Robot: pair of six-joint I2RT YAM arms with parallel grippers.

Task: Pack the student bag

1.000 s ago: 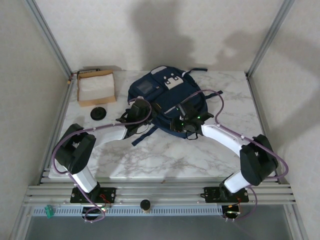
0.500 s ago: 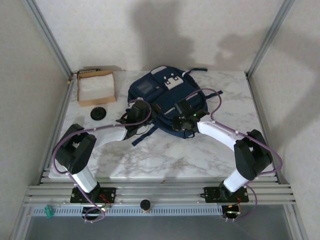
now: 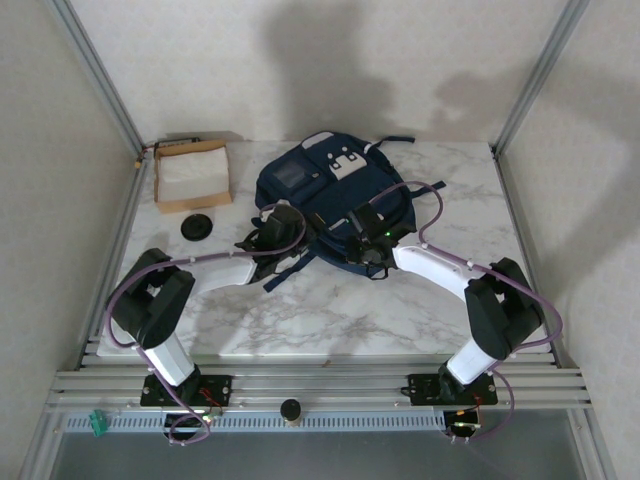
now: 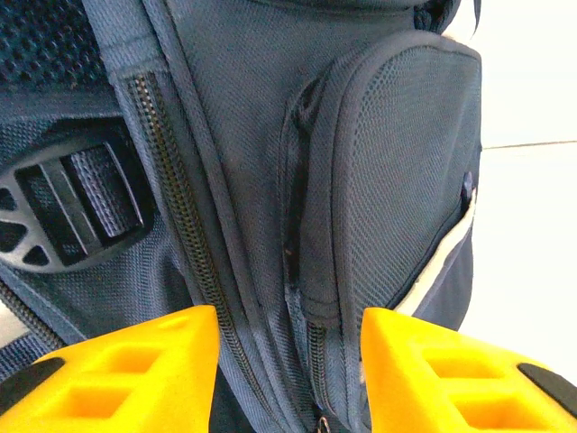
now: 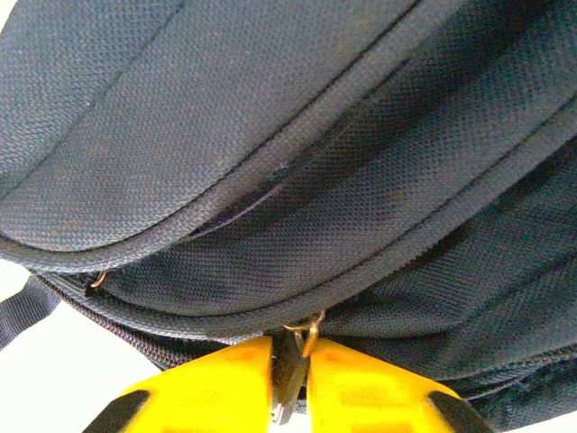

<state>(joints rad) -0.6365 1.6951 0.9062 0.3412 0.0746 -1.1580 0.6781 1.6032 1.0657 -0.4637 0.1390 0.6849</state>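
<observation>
The student bag (image 3: pixel 330 185), navy blue with white patches near its top, lies flat at the back middle of the marble table. My right gripper (image 3: pixel 360 240) sits at the bag's near right edge. In the right wrist view its yellow fingers (image 5: pixel 225 383) are shut on a dark zipper pull (image 5: pixel 288 374) that hangs from a small brass ring (image 5: pixel 309 332). My left gripper (image 3: pixel 297 226) is over the bag's near left side. Its jaws (image 4: pixel 288 379) stand open, astride a zipper seam (image 4: pixel 311 352) beside the front pocket (image 4: pixel 397 180).
A shallow brown cardboard box (image 3: pixel 192 175) with white contents stands at the back left. A black round object (image 3: pixel 196 227) lies in front of it. A dark strap (image 3: pixel 285 272) trails from the bag toward me. A black buckle (image 4: pixel 68 203) sits left of the seam.
My right gripper closed on the zipper pull. My left gripper edged slightly back toward me.
</observation>
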